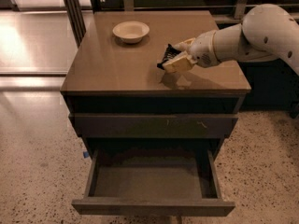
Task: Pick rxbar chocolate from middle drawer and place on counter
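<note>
Cream gripper [174,62] above tan counter [112,66], black rxbar chocolate [167,55]
</note>
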Motion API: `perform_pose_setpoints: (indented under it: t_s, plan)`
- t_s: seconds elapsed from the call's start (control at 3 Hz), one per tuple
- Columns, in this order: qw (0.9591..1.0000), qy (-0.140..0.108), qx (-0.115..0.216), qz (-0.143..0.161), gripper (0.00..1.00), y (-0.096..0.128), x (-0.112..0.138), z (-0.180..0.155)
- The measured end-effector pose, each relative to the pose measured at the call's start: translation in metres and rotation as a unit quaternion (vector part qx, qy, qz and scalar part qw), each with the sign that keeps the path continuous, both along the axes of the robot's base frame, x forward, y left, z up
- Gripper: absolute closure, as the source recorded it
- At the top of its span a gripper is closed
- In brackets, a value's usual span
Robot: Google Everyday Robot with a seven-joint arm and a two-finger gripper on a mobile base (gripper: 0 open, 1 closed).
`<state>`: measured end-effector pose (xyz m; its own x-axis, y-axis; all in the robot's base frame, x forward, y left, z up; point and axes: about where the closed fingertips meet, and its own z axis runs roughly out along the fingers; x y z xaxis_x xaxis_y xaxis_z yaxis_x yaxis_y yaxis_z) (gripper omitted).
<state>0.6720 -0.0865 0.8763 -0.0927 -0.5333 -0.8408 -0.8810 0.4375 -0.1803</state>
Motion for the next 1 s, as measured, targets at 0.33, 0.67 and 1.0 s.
perform_pose_setpoints:
  t_s: [0.33, 0.67, 1.0]
  plan:
    - [1.0, 0.001, 0.0, -0.001, 0.82, -0.0008, 0.0006, -0.0014]
    - [1.0, 0.001, 0.0, -0.001, 0.6, -0.0008, 0.0006, -0.0014]
    - [1.0, 0.001, 0.0, -0.001, 0.36, -0.0008, 0.0006, -0.0014]
